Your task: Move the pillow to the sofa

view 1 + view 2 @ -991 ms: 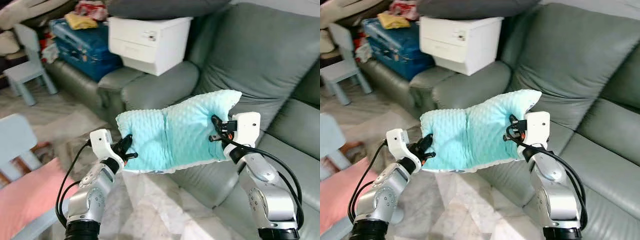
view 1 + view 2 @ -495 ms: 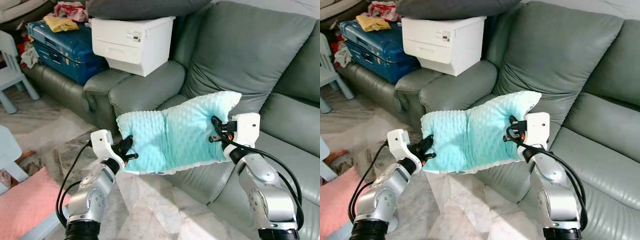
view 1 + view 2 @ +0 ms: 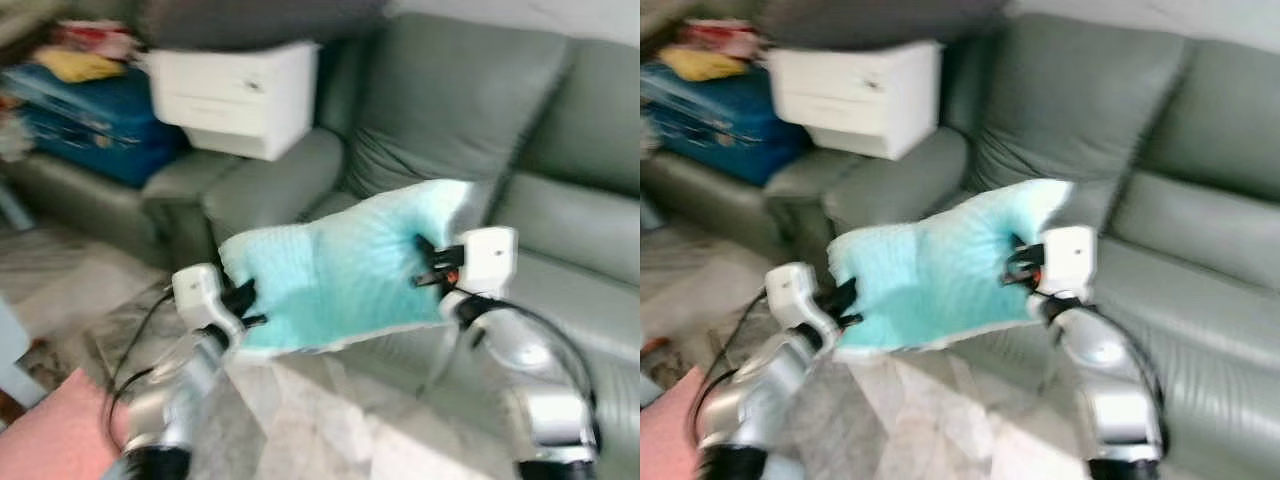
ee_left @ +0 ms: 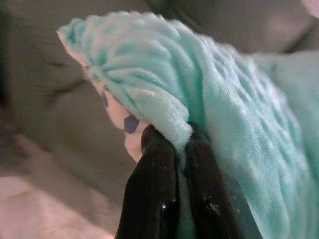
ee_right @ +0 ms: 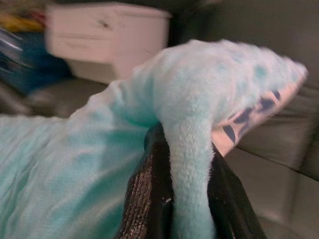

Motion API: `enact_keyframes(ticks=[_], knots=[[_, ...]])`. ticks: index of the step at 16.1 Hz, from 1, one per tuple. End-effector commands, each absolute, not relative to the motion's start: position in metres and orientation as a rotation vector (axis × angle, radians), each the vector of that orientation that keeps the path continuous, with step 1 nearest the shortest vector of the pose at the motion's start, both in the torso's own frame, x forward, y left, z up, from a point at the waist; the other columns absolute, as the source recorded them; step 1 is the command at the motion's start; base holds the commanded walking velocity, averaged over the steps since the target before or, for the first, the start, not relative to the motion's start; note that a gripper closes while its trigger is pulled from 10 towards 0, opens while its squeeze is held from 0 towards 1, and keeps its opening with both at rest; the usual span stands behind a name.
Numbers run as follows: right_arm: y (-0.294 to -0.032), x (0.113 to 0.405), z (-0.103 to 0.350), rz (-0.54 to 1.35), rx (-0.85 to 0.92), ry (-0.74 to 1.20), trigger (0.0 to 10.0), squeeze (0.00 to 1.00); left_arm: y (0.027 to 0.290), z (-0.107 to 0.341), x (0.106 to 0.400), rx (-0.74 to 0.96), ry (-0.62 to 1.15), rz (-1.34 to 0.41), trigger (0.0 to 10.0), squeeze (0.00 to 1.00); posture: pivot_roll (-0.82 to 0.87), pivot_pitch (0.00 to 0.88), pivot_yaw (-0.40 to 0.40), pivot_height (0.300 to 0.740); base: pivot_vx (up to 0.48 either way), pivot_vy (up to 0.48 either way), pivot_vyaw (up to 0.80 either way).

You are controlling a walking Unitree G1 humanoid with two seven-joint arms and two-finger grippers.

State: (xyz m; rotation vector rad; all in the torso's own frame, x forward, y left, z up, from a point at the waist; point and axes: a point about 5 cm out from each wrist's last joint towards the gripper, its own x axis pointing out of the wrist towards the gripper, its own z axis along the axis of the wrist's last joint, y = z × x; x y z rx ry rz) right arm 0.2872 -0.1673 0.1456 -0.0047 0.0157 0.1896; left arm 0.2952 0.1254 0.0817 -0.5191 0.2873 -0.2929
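Carried between both grippers, pillow (image 3: 340,265) shows patterned underside at wrist.

A home living room: grey sofa (image 3: 560,200), white drawer unit (image 3: 235,95).

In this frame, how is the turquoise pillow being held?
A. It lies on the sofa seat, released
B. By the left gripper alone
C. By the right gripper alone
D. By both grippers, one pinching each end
D. The left gripper and the right gripper each pinch a fold at opposite ends of the pillow, which hangs in the air in front of the sofa.
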Motion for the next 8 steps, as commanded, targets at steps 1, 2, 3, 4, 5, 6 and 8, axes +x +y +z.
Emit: enact_keyframes(ticks=[1, 2, 3, 4, 5, 6, 8], knots=[[-0.1572, 0.2885, 0.1544, 0.219, 0.012, -0.026, 10.0, 0.0, 0.1302, 0.0805, 0.2933, -0.498, 0.297, -0.292, 10.0, 0.0, -0.18, 0.0, 0.005, 0.74, 0.0, 0.48, 0.0], [-0.1571, 0.2883, 0.1542, 0.219, 0.012, -0.026, 10.0, 0.0, 0.1299, 0.0802, 0.2929, -0.5, 0.301, -0.294, 10.0, 0.0, -0.18, 0.0, 0.005, 0.74, 0.0, 0.48, 0.0], [-0.157, 0.2884, 0.1541, 0.219, 0.012, -0.026, 10.0, 0.0, 0.1295, 0.0802, 0.2927, -0.498, 0.302, -0.297, 10.0, 0.0, -0.18, 0.0, 0.005, 0.74, 0.0, 0.48, 0.0], [-0.1568, 0.2885, 0.1542, 0.219, 0.012, -0.025, 10.0, 0.0, 0.1288, 0.0799, 0.2923, -0.497, 0.306, -0.3, 10.0, 0.0, -0.18, 0.0, 0.005, 0.74, 0.0, 0.48, 0.0], [-0.1565, 0.2883, 0.1541, 0.219, 0.012, -0.026, 10.0, 0.0, 0.1288, 0.0798, 0.2919, -0.493, 0.306, -0.302, 10.0, 0.0, -0.18, 0.0, 0.006, 0.74, 0.0, 0.48, 0.0], [-0.1563, 0.2882, 0.1539, 0.219, 0.012, -0.024, 10.0, 0.0, 0.1288, 0.0806, 0.2921, -0.492, 0.295, -0.301, 10.0, 0.0, -0.18, 0.0, 0.006, 0.74, 0.0, 0.0, 0.0], [-0.1566, 0.2879, 0.1536, 0.218, 0.012, -0.023, 10.0, 0.0, 0.1269, 0.0818, 0.2919, -0.492, 0.291, -0.313, 10.0, 0.0, -0.18, 0.0, 0.008, 0.74, 0.0, 0.0, 0.0]])
